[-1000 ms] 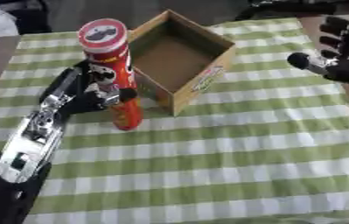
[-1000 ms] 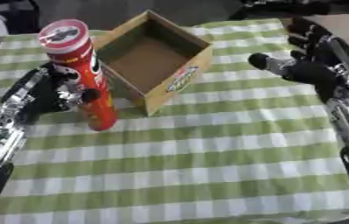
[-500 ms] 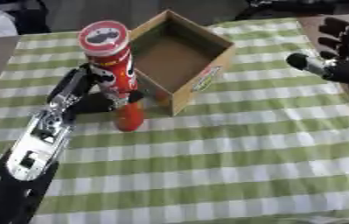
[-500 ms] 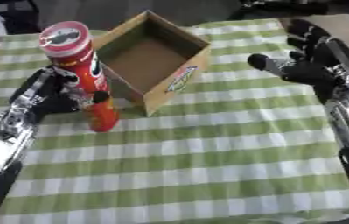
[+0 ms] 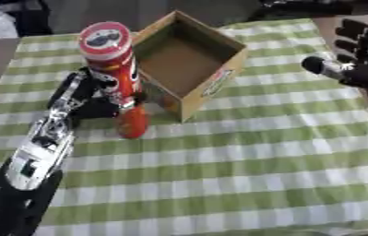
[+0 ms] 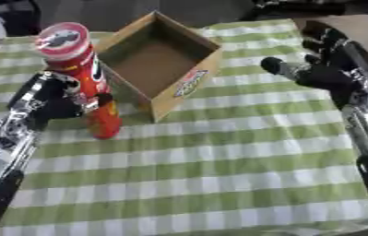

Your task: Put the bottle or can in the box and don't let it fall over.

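Can: a tall red can (image 5: 118, 76) with a pale lid stands upright on the worktop (image 5: 243, 161), left of centre in the frame, its base just beside the near left wall of the box. It is outside the box, so the placing is not yet done.
Left hand: the left hand (image 5: 98, 99) comes in from the lower left and wraps the can around its middle, fingers (image 6: 98, 102) curled round the body from behind and one side. Gripping mid-height rather than at the lid or the base looks meant to keep the tall can from tipping when it is lifted.
Box: an open cardboard box (image 5: 188, 60) sits in the upper centre of the frame, mouth up, empty inside as far as can be seen, with a printed label on its near right wall. Its open top faces the camera, which leaves a straight way down for the can.
Right hand: the right hand (image 5: 360, 57) hangs at the upper right of the frame, well apart from box and can, fingers spread and relaxed, thumb out, holding nothing. It looks idle, kept clear of the path.
Worktop: a green and white checked cloth covers it.
Next move, as a judgement: the can must rise above the box wall and go down upright; the wall is a likely snag for its base.
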Tool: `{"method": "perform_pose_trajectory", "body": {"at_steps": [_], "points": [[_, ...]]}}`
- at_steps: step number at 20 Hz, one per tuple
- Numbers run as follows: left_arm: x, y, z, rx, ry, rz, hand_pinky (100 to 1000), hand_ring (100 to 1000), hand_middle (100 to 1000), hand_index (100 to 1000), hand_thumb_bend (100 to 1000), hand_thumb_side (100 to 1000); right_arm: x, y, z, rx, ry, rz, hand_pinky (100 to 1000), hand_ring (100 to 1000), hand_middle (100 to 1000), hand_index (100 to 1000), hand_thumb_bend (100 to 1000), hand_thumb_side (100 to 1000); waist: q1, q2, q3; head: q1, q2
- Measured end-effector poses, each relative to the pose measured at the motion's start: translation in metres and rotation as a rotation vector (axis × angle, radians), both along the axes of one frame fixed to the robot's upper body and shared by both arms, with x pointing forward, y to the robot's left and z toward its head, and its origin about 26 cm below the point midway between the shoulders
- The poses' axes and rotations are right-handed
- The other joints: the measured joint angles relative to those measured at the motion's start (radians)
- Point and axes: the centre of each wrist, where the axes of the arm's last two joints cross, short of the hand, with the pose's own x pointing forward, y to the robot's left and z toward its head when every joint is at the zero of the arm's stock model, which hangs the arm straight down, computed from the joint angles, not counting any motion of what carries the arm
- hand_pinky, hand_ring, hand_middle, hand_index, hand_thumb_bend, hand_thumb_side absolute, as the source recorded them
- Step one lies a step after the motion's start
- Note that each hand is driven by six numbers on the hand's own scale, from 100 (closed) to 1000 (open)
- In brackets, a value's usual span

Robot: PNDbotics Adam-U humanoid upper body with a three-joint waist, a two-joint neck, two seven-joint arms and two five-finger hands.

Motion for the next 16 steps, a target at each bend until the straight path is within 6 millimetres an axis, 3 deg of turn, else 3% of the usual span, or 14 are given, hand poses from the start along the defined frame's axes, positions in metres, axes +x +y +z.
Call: {"method": "perform_pose_trajectory", "body": {"at_steps": [3,9,16], "points": [[-0.004,0.001,0.006,-0.013,-0.014,-0.003,971,707,721,510,105,100,0.0,0.0,-0.001,0.001,0.002,0.0,1000,1000,950,956,754,162,0.0,0.0,0.0,-0.002,0.0],[-0.011,0.004,0.027,-0.046,-0.074,0.018,959,689,699,461,100,100,0.0,-0.001,-0.001,0.003,0.006,-0.002,1000,1000,950,953,756,164,0.003,-0.001,0.002,-0.01,0.0],[-0.013,-0.005,0.09,-0.076,-0.242,-0.001,954,687,697,446,100,100,0.0,0.0,0.001,0.003,0.0,0.0,1000,1000,953,957,769,176,0.003,-0.006,0.003,-0.024,0.001]]}}
